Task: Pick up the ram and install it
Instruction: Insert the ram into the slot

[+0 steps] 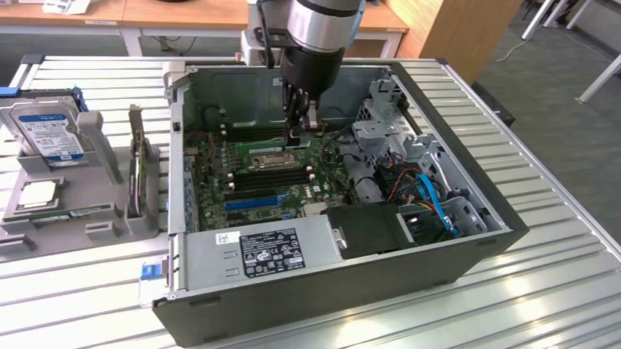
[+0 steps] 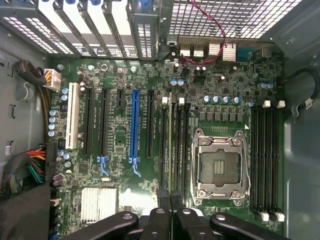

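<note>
The jaws are closed on the long, thin green circuit-board ram, held edge-on over the black memory slots between the square silver processor socket and the blue plastic expansion slot. Pickup is done. Seating apparently remains, as full insertion cannot be confirmed.

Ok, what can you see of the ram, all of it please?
The ram shows edge-on as a thin, pale green strip, upright over the black memory slots beside the empty processor socket. Its near end sits between the shut jaws of the gripper. Whether it touches a slot is unclear.
</note>
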Robot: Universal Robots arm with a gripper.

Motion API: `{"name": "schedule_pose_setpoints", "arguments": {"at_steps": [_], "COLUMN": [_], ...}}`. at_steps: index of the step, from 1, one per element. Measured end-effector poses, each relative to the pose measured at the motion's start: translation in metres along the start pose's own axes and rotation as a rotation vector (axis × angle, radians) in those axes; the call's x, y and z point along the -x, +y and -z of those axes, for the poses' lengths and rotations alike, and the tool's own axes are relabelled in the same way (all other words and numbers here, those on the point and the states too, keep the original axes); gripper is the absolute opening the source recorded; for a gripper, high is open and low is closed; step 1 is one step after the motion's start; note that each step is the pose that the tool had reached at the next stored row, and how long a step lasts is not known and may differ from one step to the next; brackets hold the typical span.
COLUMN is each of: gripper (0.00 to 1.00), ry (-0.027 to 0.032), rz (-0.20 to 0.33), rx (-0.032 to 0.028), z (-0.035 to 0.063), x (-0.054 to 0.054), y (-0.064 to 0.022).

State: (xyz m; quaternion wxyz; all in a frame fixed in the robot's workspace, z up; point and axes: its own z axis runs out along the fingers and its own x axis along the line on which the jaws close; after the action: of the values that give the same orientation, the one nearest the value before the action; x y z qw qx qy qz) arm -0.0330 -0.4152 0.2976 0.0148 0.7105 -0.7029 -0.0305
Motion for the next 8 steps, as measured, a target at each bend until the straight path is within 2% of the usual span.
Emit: {"name": "schedule_pose_setpoints", "arguments": {"at_steps": [8], "gripper": [0.12], "ry": [0.0], "rz": [0.0], "rx": [0.0], "z": [-0.0076], "x": [-0.0006], "y": [-0.0005]}}
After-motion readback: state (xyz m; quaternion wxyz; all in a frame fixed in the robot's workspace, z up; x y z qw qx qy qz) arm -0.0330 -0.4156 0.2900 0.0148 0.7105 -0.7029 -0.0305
